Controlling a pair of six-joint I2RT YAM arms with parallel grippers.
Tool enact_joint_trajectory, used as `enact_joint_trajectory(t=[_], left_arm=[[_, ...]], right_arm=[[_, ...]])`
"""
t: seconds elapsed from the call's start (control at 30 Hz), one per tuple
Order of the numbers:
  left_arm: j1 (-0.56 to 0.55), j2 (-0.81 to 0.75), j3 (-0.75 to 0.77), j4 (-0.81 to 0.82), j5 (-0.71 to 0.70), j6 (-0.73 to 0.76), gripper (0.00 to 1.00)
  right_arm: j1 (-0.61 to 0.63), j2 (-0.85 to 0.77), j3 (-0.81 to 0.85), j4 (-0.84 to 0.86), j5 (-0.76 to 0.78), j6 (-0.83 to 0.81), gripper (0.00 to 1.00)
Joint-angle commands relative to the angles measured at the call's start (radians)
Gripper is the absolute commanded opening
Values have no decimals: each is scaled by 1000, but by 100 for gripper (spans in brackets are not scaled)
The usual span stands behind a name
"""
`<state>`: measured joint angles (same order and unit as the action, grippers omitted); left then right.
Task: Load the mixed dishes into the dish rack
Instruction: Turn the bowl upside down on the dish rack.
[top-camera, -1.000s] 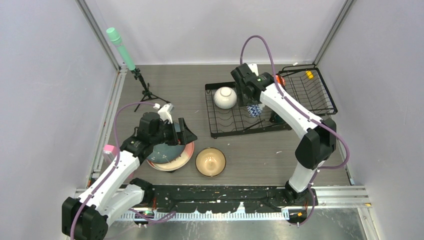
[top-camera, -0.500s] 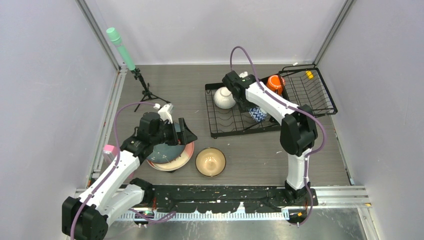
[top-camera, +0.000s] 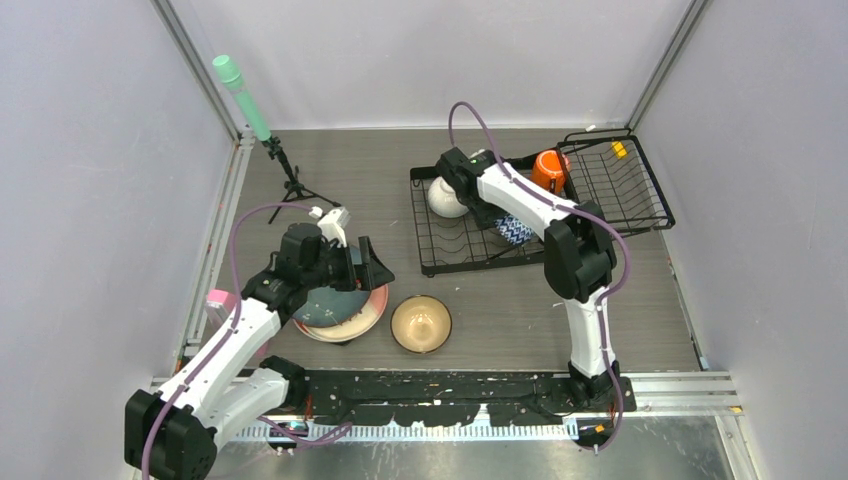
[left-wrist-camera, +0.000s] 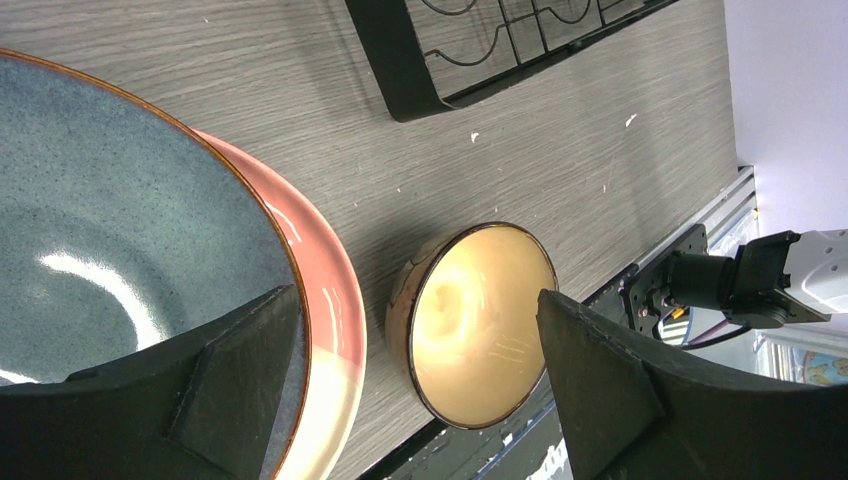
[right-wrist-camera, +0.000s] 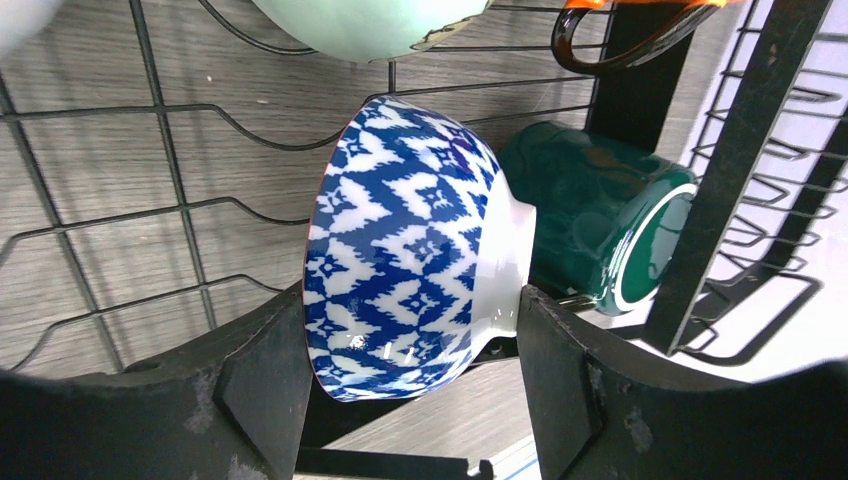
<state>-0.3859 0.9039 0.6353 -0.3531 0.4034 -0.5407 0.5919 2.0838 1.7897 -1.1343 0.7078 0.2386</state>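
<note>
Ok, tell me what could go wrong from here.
The blue-patterned bowl stands on edge in the right hand, beside the dark teal mug lying sideways; released, it may roll or knock the mug.
The open left hand hangs over the dark teal plate stacked on the pink plate; gripping the rim could drag both into the brown bowl.

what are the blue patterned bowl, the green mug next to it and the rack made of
Blue-patterned bowl: looks like glazed ceramic, with glossy highlights over the pattern and a white foot.
Dark teal mug: likely glazed ceramic too, shiny with a pale rim edge.
Dish rack: black wire and bars, probably coated metal. The finish is fairly matte, and the coating type can't be told.
</note>
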Motion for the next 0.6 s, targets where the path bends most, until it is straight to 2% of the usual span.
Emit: enact_joint_trajectory(t=[0.0, 0.2, 0.3, 0.57], left_arm=[[-2, -8, 43, -17, 2, 27, 91], [-2, -7, 43, -26, 4, 27, 91], [-2, -2, 44, -33, 6, 32, 91], [-2, 4, 53, -51, 15, 41, 91]], right_arm=[[15, 14, 58, -31, 33, -15, 42], [18, 38, 75, -43, 4, -16, 49], [21, 41, 75, -43, -26, -12, 56], [25, 61, 63, -48, -67, -14, 64]])
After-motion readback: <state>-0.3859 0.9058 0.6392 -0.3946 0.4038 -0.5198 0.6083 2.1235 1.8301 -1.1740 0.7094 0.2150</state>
